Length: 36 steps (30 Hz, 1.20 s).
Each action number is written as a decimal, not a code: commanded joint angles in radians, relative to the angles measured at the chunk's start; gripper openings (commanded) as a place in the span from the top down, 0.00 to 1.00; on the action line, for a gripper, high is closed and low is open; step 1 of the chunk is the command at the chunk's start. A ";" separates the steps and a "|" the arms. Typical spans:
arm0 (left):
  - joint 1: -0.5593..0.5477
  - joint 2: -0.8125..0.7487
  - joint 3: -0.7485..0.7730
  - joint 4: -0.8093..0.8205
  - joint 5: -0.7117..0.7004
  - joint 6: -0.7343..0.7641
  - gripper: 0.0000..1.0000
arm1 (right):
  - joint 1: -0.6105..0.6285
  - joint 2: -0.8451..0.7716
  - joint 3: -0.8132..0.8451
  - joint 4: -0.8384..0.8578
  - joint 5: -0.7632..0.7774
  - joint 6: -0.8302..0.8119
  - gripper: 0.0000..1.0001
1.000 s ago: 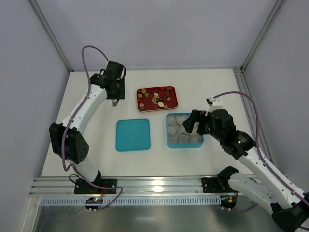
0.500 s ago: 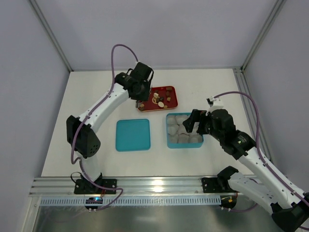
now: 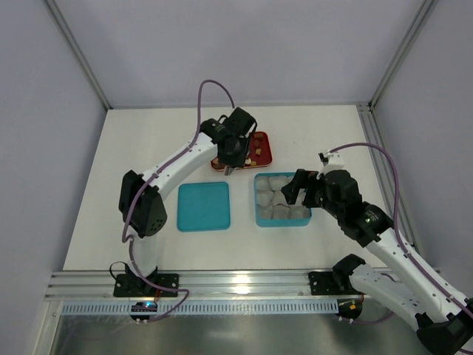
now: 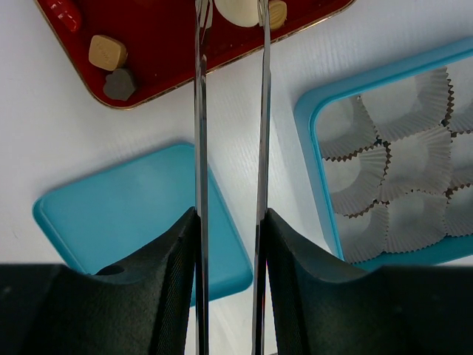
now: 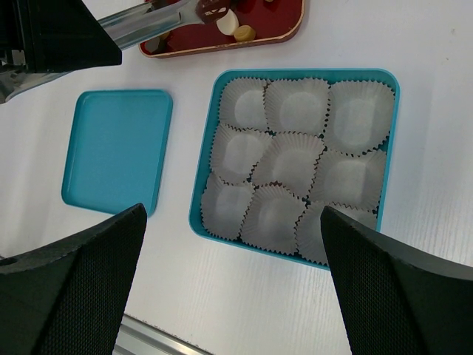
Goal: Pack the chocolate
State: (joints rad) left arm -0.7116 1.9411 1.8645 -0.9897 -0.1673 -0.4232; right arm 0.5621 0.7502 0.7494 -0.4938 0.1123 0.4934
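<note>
The chocolate pieces [image 3: 259,151] lie in a red tray [image 3: 264,157] at the back. In the left wrist view a tan square [image 4: 107,52] and a dark piece [image 4: 118,83] sit in the tray [image 4: 162,44]. A cream piece [image 4: 236,9] lies between my left gripper's [image 4: 230,4] long thin metal blades. The blades stand apart; I cannot tell if they touch it. The left gripper [image 3: 228,170] hangs over the tray's near edge. My right gripper [image 5: 233,214] is wide open and empty above the blue box [image 5: 203,163].
The blue box [image 3: 282,222] holds several empty pale paper cups [image 5: 292,159]. A flat blue lid [image 3: 203,205] lies to its left, also in the left wrist view [image 4: 126,222]. White walls and metal posts enclose the table.
My left arm has swung right, from left of the red tray to over it, with the blades now at the cream piece. The right arm has not moved.
</note>
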 commanded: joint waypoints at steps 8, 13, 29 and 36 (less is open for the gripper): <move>-0.019 0.039 0.062 -0.007 -0.014 -0.023 0.60 | 0.005 -0.026 -0.008 0.023 0.026 0.005 0.00; -0.020 0.055 0.070 -0.013 -0.012 -0.023 0.59 | 0.004 -0.028 -0.012 0.023 0.029 0.004 0.00; -0.025 0.094 0.079 -0.017 -0.011 -0.020 0.59 | 0.005 -0.022 -0.028 0.028 0.027 0.008 0.00; -0.023 0.110 0.099 -0.017 -0.012 -0.017 0.61 | 0.005 -0.020 -0.028 0.028 0.030 0.007 0.00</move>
State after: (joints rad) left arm -0.7311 2.0480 1.9072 -1.0069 -0.1677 -0.4385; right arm 0.5621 0.7391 0.7197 -0.4942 0.1223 0.4969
